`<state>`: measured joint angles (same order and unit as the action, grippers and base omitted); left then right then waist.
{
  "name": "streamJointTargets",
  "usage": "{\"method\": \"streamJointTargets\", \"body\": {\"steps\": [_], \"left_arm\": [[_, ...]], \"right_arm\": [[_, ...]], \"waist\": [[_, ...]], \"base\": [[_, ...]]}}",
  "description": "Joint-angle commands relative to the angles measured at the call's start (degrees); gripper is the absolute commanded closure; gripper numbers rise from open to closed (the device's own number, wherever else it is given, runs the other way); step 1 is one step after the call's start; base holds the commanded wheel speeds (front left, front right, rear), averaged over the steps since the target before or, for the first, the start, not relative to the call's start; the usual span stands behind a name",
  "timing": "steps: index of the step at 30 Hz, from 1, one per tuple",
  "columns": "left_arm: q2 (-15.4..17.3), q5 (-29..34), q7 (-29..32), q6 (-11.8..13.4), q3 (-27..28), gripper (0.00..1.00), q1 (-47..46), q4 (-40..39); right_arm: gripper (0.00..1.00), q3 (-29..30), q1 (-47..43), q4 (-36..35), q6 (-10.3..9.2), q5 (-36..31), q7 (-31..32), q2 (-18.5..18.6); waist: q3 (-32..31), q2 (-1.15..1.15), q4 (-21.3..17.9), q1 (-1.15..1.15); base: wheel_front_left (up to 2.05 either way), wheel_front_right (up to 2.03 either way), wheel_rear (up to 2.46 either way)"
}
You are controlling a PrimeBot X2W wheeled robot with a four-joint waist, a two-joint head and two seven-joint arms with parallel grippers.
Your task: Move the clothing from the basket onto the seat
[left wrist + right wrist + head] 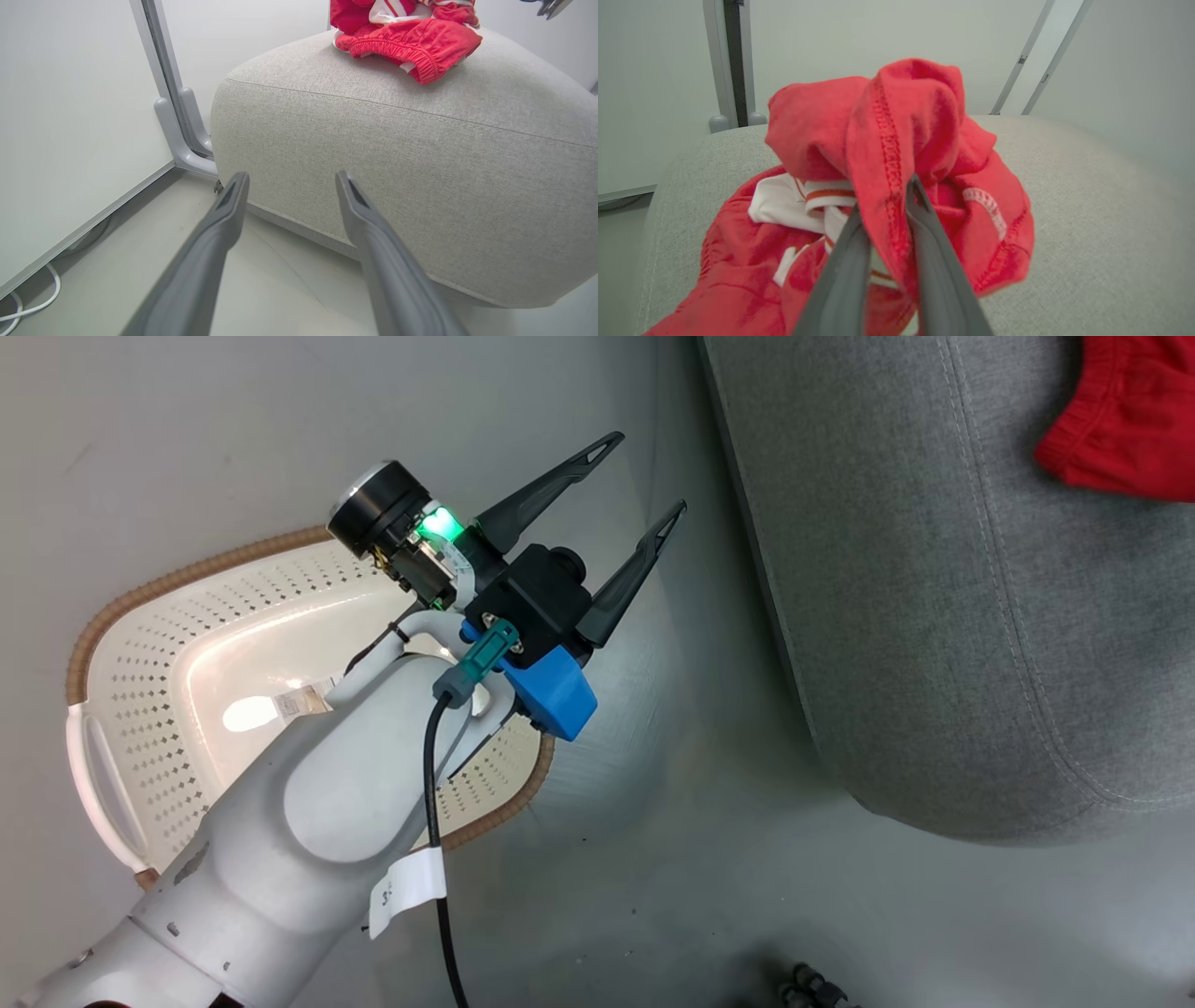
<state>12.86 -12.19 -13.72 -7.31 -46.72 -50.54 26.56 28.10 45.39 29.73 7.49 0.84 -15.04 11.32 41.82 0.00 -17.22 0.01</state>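
Fingers (934, 261) of the right gripper (886, 200) are nearly closed on a fold of red clothing (896, 130) above the seat (1087, 196); the left gripper (644, 473) is spread wide and empty over the floor.
Grey woven seat, rounded, with stitched seams, bears the rest of the garments. I judge release is next: open fully, then lift away so the soft fold slips off without snagging, clear of the rounded edge. Cream perforated basket, brown woven-look rim, shows no garment where visible. Overlock stitching (889, 140) edges the held hem.

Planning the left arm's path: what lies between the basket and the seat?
Head view: bare grey floor between basket and seat, the open left gripper hovering above it.
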Motion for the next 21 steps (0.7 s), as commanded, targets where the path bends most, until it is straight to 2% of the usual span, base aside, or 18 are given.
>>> {"method": "streamJointTargets", "body": {"steps": [1, 12, 21], "left_arm": [[0.01, -0.39, -0.37, 0.29, 0.04, 0.0, -0.16, 0.23], [-2.01, -2.66, -1.5, 1.84, 2.06, 0.0, 3.66, 1.71], [-2.56, -4.83, -1.52, 4.62, 11.04, 0.0, 11.22, -2.88]], "right_arm": [[0.0, 0.23, -1.02, -1.23, 0.01, 0.32, -0.22, -0.43], [0.0, -2.37, -12.74, -13.98, 0.01, -0.16, -0.22, -1.76], [0.0, -13.16, -19.22, -21.2, 0.01, 0.59, -0.21, -3.33]], "waist": [[-0.61, 0.0, 0.1, -0.01], [-9.96, 0.0, 1.63, -0.01], [-20.24, 0.0, 4.92, -0.01]], "base": [[0.0, 0.0, 0.0], [0.0, 0.0, 0.0], [0.0, 0.0, 0.0]]}}
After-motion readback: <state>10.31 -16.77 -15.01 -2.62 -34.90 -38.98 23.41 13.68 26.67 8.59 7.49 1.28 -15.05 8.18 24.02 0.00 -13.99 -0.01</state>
